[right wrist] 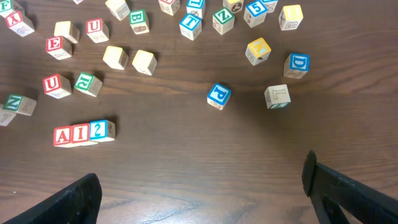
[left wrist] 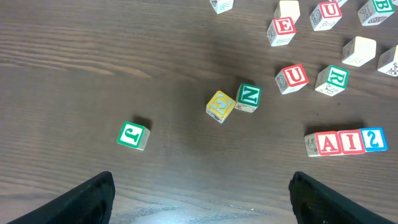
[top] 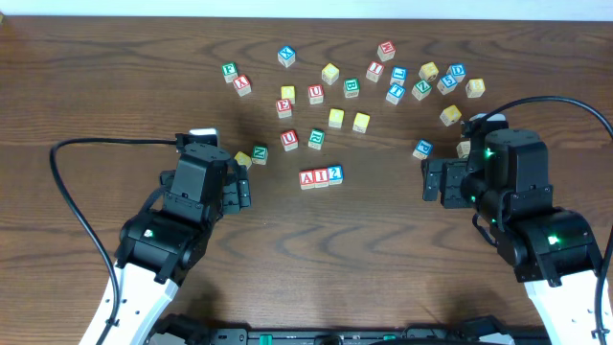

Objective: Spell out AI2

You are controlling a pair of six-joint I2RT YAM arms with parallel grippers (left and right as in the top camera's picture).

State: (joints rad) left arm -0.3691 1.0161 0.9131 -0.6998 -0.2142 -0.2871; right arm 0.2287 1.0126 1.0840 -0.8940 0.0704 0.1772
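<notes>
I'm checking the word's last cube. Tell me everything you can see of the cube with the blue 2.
The blue 2 cube is a small pale wooden block; its top face is blue with a white 2. It sits flat on the dark wooden table, at the right end of the row, its side against the red I cube. No other block touches it.

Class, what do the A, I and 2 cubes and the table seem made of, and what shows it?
A cube, I cube, 2 cube: probably pale matt wood, white characters on printed red or blue faces; bare light sides show. Table: dark wood or wood-look laminate, streaked grain; cannot tell which.
</notes>
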